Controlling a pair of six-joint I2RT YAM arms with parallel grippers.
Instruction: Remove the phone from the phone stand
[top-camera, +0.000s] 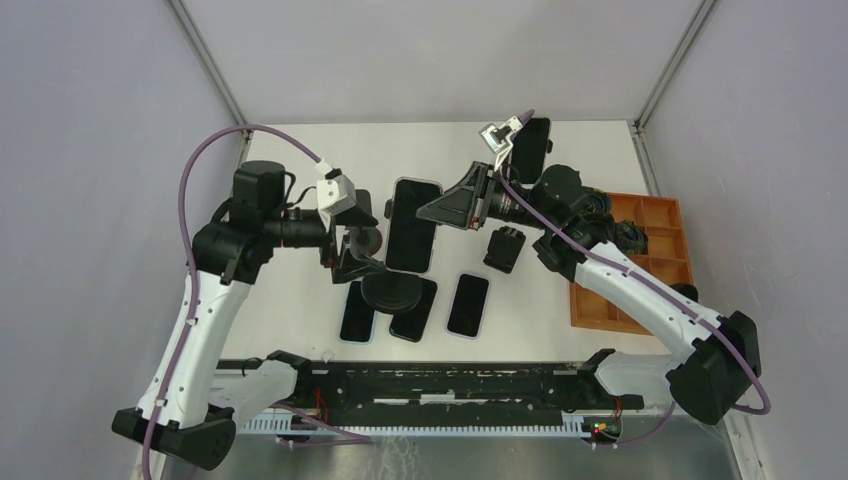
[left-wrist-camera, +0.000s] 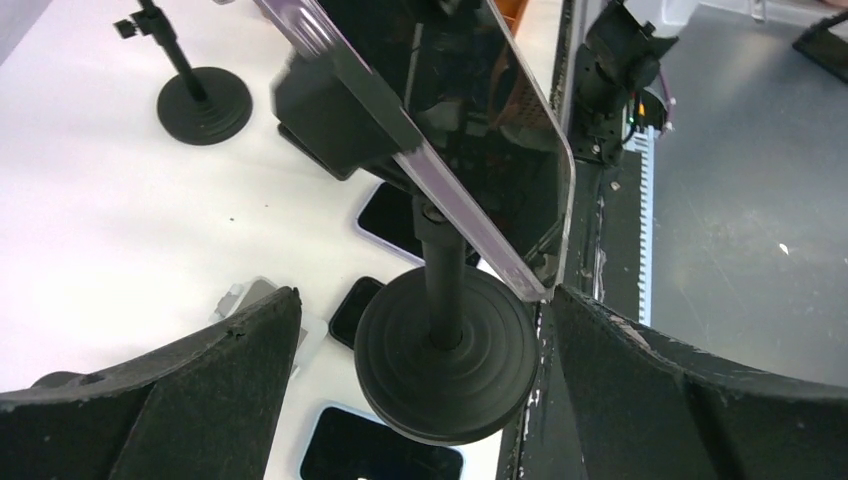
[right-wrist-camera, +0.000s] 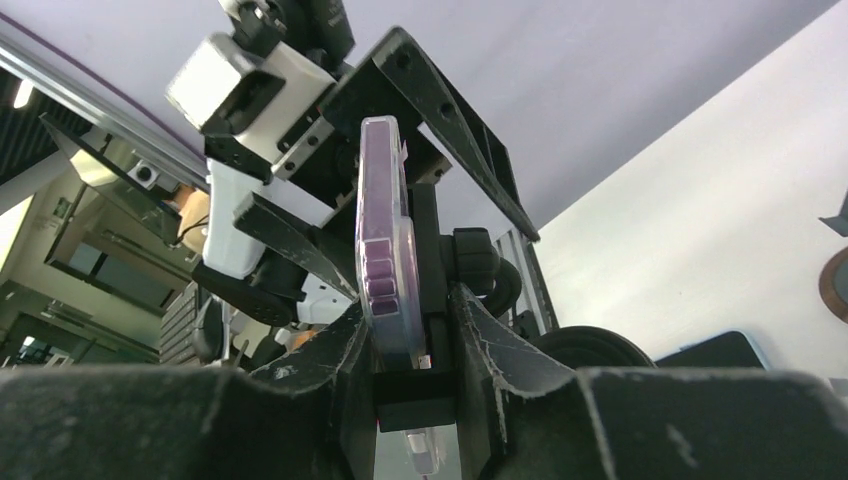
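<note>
My right tool (right-wrist-camera: 415, 345) is pinching the phone (top-camera: 411, 225), clamped in its phone stand (left-wrist-camera: 443, 280) mid-frame in the top view. My left tool (left-wrist-camera: 425, 340) is spread wide around the base (left-wrist-camera: 470, 390), not gripping. If I pull now, the clamp (left-wrist-camera: 325, 105) could carry that unbraced stand along.

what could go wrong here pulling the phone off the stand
1. The left gripper is open around the stand base, not holding it, so the stand may just swing along when the right gripper pulls the phone.
2. Loose phones lie below the lifted base; a falling stand could strike them.
</note>
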